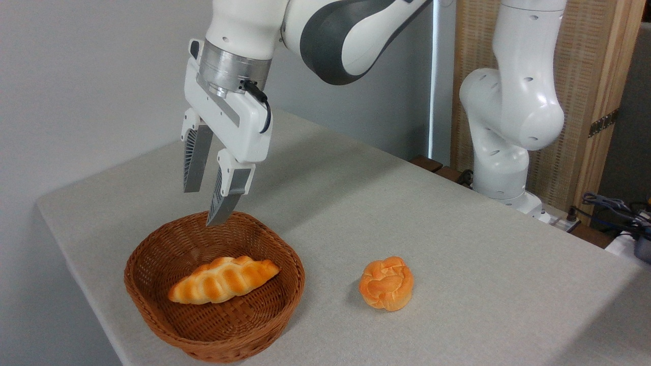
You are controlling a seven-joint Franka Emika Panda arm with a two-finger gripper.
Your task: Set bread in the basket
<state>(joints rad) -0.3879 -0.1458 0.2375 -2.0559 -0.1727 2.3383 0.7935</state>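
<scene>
The elongated braided golden-orange loaf of bread lies inside the oval reddish-brown woven wicker basket, resting on the basket floor at a slant, left end nearer the camera, right end pointing toward the right rim. The basket sits near the front-left corner of the grey cloth-textured table. The white two-finger gripper hangs above the basket's back rim, fingers spread with a clear gap between them, holding nothing; the lower right fingertip overlaps the back rim in this view, and whether it touches cannot be told. Nothing sits between the gripper and the loaf. A round knotted orange bun lies on the table to the right of the basket, apart from it, not touching. The white and grey robot arm comes in from the top; its white base column stands behind the table's far right edge. A black cable loops along the gripper body. Behind, a plain pale wall on the left, a wooden-framed woven panel on the right. A bundle of dark and blue cables lies at the far right edge. No brand marks, labels or readable writing can be made out on any surface.
</scene>
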